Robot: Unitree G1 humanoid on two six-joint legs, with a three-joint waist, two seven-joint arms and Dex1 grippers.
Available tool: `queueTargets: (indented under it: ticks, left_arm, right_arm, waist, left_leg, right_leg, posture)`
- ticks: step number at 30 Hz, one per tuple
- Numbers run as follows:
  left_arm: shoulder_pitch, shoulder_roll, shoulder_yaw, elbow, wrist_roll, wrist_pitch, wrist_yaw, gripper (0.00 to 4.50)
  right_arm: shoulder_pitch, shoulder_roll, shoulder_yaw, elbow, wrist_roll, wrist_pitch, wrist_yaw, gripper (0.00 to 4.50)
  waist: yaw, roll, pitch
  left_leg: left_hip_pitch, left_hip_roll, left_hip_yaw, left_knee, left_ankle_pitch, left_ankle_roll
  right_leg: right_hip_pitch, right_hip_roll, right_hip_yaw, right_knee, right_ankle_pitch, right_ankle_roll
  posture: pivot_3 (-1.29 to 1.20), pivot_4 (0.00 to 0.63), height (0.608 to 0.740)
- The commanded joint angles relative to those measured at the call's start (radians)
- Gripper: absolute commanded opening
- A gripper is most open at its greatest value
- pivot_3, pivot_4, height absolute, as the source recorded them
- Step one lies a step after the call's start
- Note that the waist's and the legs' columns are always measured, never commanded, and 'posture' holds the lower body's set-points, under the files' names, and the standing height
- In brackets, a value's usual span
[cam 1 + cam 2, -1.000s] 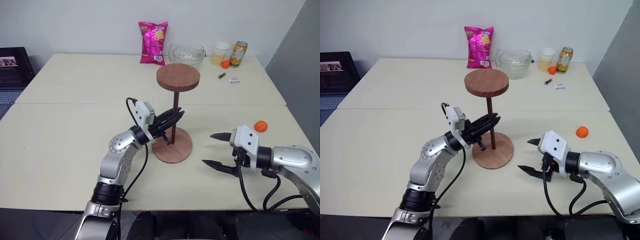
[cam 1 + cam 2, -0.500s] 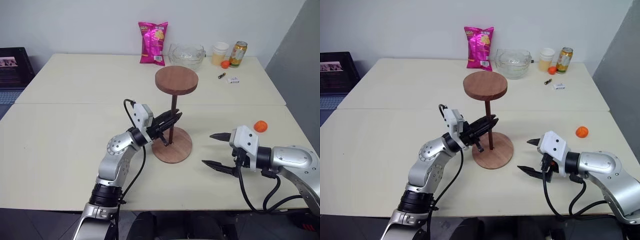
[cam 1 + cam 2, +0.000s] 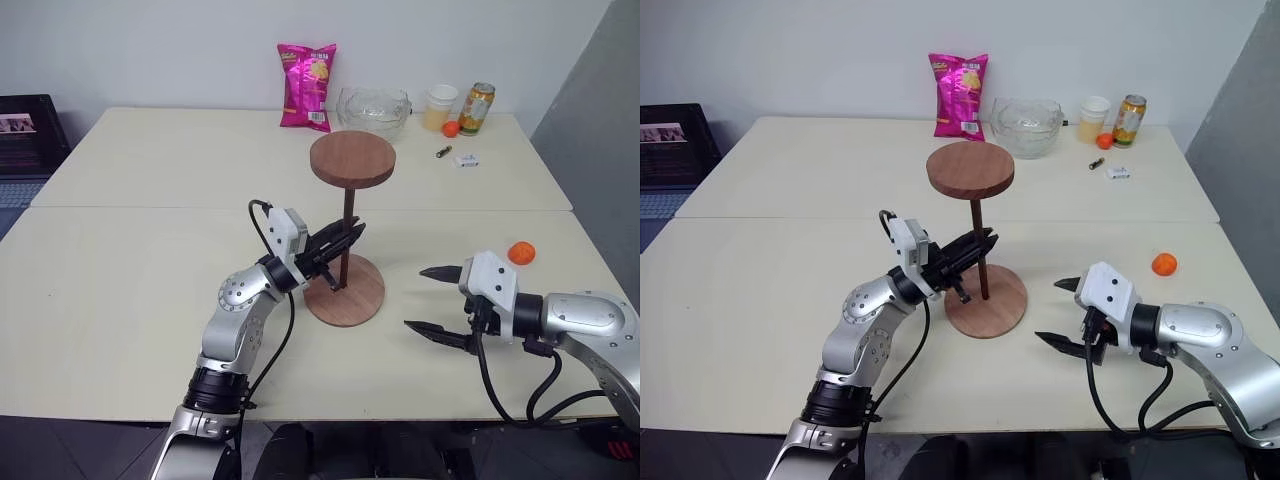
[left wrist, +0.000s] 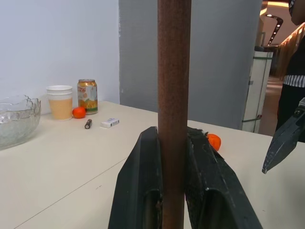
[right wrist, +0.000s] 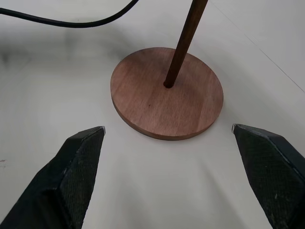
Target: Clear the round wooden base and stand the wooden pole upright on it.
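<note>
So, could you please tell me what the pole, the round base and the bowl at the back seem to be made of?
Wooden pole: dark brown wood, matte, faint grain. Round wooden base: lighter reddish wood with visible grain, smooth. Bowl: clear, probably glass, with a scalloped rim.

Count on the counter (image 3: 130, 180): one round wooden base (image 3: 352, 300), one wooden pole (image 3: 349, 225), one pink chip bag (image 3: 306, 85), one glass bowl (image 3: 373, 108), one paper cup (image 3: 440, 106), one drink can (image 3: 477, 108), two small orange fruits (image 3: 521, 253) (image 3: 451, 128), one battery (image 3: 443, 152), one small white box (image 3: 466, 160).
</note>
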Motion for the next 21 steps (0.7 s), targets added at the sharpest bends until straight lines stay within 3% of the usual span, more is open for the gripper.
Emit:
queueTargets:
  ticks: [1, 21]
  left_arm:
    - [0.011, -0.005, -0.011, 0.002, 0.013, -0.008, 0.005, 0.25]
    - [0.041, 0.003, -0.035, 0.002, 0.032, -0.028, 0.016, 0.25]
  right_arm:
    - [-0.004, -0.013, -0.010, -0.036, -0.001, -0.006, -0.001, 4.50]
    - [-0.006, -0.022, -0.015, -0.036, 0.001, 0.000, -0.003, 4.50]
  waist:
    - [0.000, 0.000, 0.000]
    - [0.000, 0.000, -0.001]
  left_leg:
    - [0.000, 0.000, 0.000, 0.000, 0.000, 0.000]
    - [0.001, 0.000, 0.000, 0.000, 0.000, 0.000]
  right_leg:
    - [0.000, 0.000, 0.000, 0.000, 0.000, 0.000]
    - [0.001, 0.000, 0.000, 0.000, 0.000, 0.000]
  posture:
    - [0.00, 0.150, 0.740]
    - [0.00, 0.150, 0.740]
